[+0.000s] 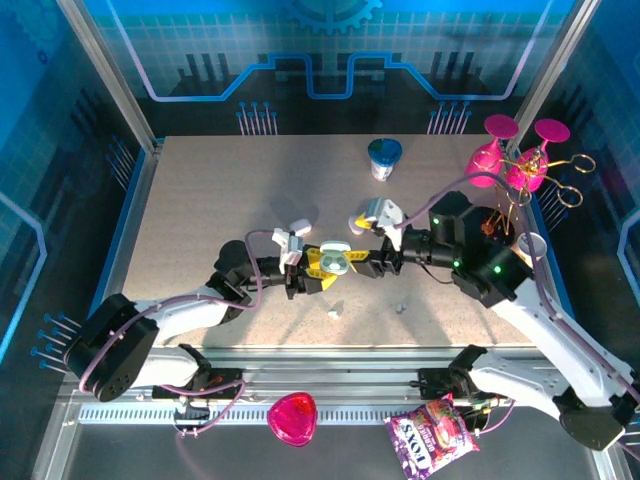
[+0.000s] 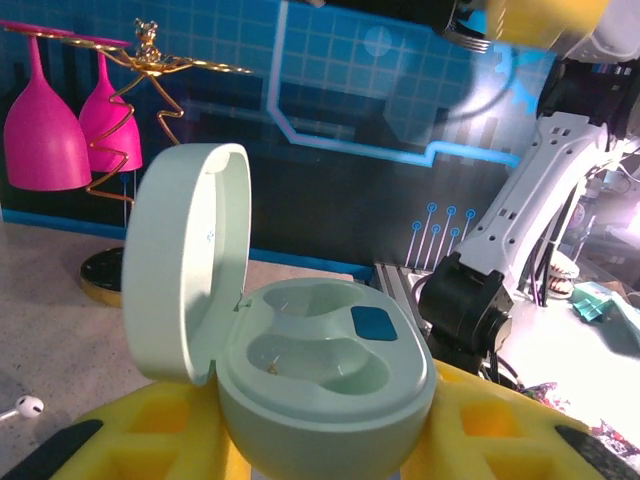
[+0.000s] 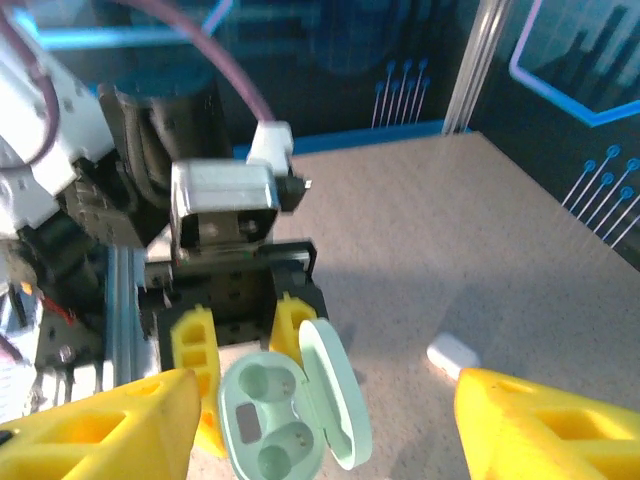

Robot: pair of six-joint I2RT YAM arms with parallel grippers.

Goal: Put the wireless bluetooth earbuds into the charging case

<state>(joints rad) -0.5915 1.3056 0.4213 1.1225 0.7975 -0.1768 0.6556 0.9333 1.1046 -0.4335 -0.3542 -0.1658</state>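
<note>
A mint-green charging case is held above the table with its lid swung up; both sockets in its base are empty. My left gripper is shut on the case, a yellow finger pressing on each side. My right gripper faces it from the right, open wide with nothing between its yellow fingers; the case lies just beyond them. Two tiny white earbuds lie on the table in front of the grippers. One earbud shows at the lower left of the left wrist view.
A small white piece lies on the table past the case. A blue-lidded cup stands at the back. Pink glasses on a gold stand occupy the back right. A pink dish and a candy bag sit below the front rail.
</note>
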